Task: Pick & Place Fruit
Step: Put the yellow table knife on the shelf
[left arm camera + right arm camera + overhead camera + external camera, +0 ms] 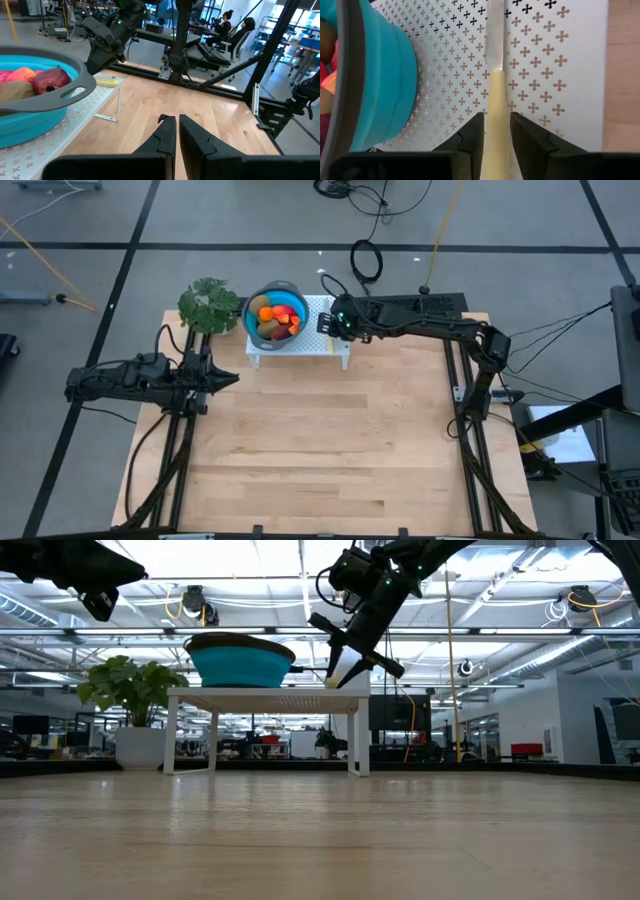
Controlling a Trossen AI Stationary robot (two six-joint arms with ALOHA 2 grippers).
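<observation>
The fruit [278, 320] lies heaped in a blue bowl with a grey rim [250, 308], which stands on a white perforated stand [318, 306] at the table's far side. The left wrist view shows a dark red ball [51, 80], an orange piece [21, 75] and an olive-brown oval [12, 91]. A slim knife [495, 35] lies on the stand to the right of the bowl. My right gripper [327, 320] is down at the knife, part open around it. My left gripper [232, 378] hovers shut over the table's left side, touching nothing. My right gripper [496, 120] has the knife's pale yellow handle [497, 100] between its two fingers, which lie along the handle. It comes slanting down from the table's right. The blade [495, 45] points away from the fingers over the white stand. The handle's end [335, 680] sits about at the stand's top.
A green leafy plant [210, 305] stands left of the bowl at the far edge. The stand [265, 695] raises the bowl [240, 665] above the table on thin legs. Bare wooden tabletop [320, 450] stretches from the middle to the near edge. People sit in the room beyond [230, 25].
</observation>
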